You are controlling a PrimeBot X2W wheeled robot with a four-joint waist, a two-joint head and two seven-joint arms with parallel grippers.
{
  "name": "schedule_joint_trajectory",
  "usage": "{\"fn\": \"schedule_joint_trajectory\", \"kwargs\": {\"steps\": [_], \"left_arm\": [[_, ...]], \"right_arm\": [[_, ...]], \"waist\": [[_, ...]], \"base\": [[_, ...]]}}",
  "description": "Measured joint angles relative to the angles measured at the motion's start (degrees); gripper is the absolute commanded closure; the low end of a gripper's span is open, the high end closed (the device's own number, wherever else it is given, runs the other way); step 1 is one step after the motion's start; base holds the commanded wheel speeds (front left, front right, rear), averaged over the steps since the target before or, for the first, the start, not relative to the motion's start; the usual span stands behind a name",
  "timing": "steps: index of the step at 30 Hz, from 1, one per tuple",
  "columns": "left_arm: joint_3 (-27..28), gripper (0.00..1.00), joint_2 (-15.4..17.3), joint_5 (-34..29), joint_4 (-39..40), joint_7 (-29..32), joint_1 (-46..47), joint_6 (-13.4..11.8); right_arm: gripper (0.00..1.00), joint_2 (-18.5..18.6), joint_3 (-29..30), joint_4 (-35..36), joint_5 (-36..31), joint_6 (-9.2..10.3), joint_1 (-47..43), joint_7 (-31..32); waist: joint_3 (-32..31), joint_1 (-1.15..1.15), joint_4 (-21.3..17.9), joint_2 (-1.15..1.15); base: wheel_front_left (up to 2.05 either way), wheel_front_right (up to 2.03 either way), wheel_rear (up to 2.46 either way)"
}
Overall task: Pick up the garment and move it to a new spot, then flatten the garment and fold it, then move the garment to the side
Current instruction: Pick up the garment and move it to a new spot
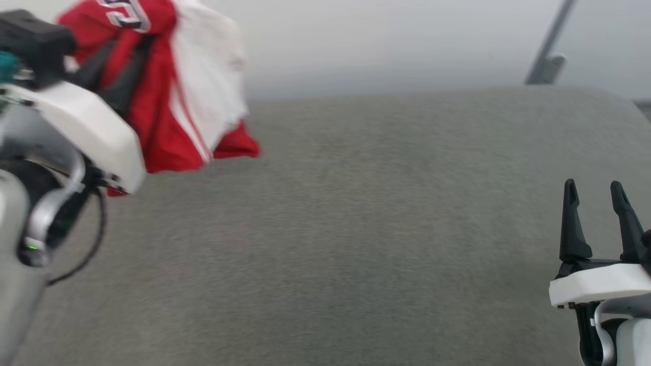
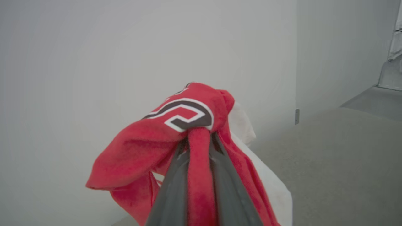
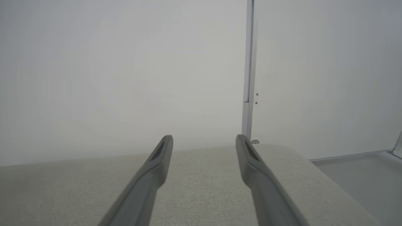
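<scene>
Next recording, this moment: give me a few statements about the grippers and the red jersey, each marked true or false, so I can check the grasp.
1. The left gripper has its jaws shut on the garment. True.
2. The garment lies spread flat on the grey surface. False: it hangs bunched from the left gripper.
3. The right gripper has its jaws open and holds nothing. True.
4. Both grippers grasp the garment. False: the left gripper alone grasps it, and the right gripper is well apart from it, at the lower right of the head view.
</scene>
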State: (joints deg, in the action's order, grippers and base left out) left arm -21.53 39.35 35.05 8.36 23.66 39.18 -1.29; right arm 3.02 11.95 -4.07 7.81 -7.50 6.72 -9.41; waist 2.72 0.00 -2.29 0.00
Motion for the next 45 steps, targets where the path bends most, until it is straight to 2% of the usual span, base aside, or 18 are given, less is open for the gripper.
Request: {"fn": "schedule_joint_trajectory", "kwargs": {"steps": [6,11,16,24,34,35,37,41,45], "left_arm": [[-5.04,1.00,-3.71,0.13,1.86,2.48,-0.05,0.29],[-9.29,1.00,-7.16,0.91,-1.74,3.15,-1.26,1.94],[-11.37,1.00,-9.81,3.71,-10.76,3.22,-2.60,3.81],[-15.35,1.00,-12.78,4.57,-26.31,1.96,-3.32,6.69],[-20.28,1.00,-16.78,4.65,-40.41,1.32,0.07,8.38],[-20.81,0.78,-17.23,4.67,-41.23,0.93,0.57,8.44],[-21.72,0.00,-17.83,4.98,-42.63,0.12,1.38,8.61],[-22.57,0.00,-18.18,6.79,-43.06,-3.08,2.16,8.83],[-22.59,0.00,-16.93,7.98,-41.36,-6.13,2.96,8.83]], "right_arm": [[0.00,-0.03,-0.20,-0.98,1.34,0.00,0.84,-0.99],[0.00,-0.02,-1.54,-2.67,2.64,0.00,1.65,-2.15],[0.00,-0.07,-3.94,-5.39,3.75,0.00,3.00,-3.31],[0.00,-0.09,-8.14,-9.33,5.78,0.00,5.64,-4.82],[0.00,-0.07,-9.46,-11.60,6.24,0.00,7.41,-5.42],[0.00,-0.05,-9.51,-11.76,6.17,0.00,7.67,-5.43],[0.00,-0.08,-9.57,-11.98,5.87,0.00,8.00,-5.50],[0.00,-0.08,-9.21,-12.22,5.02,0.00,7.98,-5.53],[0.00,-0.08,-8.81,-12.10,4.12,0.00,7.82,-5.56]], "waist": [[2.05,0.00,-5.29,0.00],[4.34,0.00,-9.07,0.00],[6.88,0.00,-12.10,0.00],[10.34,0.00,-15.20,0.00],[11.81,0.00,-14.70,0.00],[11.78,0.00,-14.46,0.00],[11.64,0.00,-13.90,0.00],[10.90,0.00,-12.33,0.00],[9.93,0.00,-10.77,0.00]], "base": [[0.00,0.00,0.00],[0.00,0.00,0.00],[0.00,0.00,0.00],[0.00,0.00,0.00],[0.00,0.00,0.00],[0.00,0.00,0.00],[0.00,0.00,0.00],[0.00,0.00,0.00],[0.00,0.00,0.00]]}}
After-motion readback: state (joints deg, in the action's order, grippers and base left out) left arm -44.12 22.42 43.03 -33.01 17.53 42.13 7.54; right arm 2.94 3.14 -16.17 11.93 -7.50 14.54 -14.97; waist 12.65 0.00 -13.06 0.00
